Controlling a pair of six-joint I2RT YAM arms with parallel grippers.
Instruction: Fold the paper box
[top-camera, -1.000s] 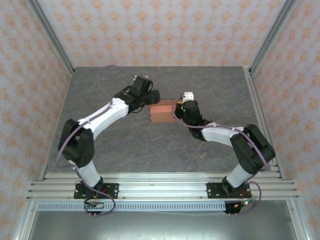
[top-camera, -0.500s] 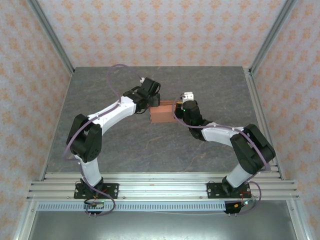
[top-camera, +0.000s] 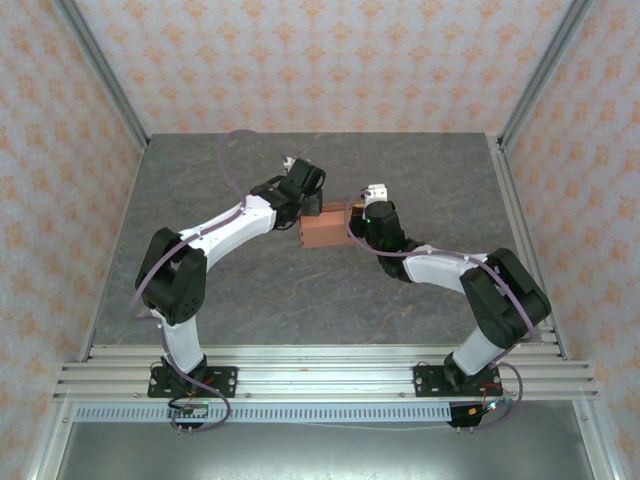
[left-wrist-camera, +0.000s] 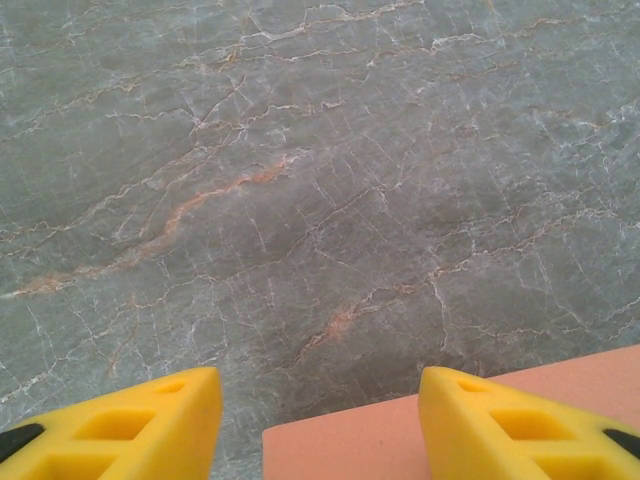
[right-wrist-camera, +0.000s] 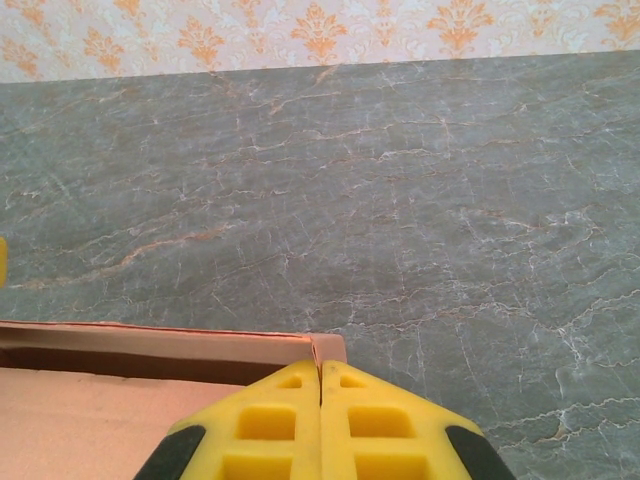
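The salmon-orange paper box (top-camera: 322, 228) stands as a small shallow box in the middle of the grey marble table. My right gripper (top-camera: 352, 222) is at its right end, and the right wrist view shows those yellow fingers (right-wrist-camera: 320, 372) shut on the thin right wall of the paper box (right-wrist-camera: 150, 345), whose hollow inside lies to the left. My left gripper (top-camera: 308, 203) hangs over the box's far left corner. The left wrist view has its jaws (left-wrist-camera: 320, 400) open and wide apart, with a flat orange panel of the paper box (left-wrist-camera: 400, 435) below and between them.
Grey marble table (top-camera: 250, 290) runs all round the box. Patterned walls and metal frame posts (top-camera: 100, 70) close in the back and both sides. An aluminium rail (top-camera: 320, 375) carrying both arm bases lines the near edge.
My left arm has lowered its gripper slightly over the box's far left corner. The right arm and box have stayed put.
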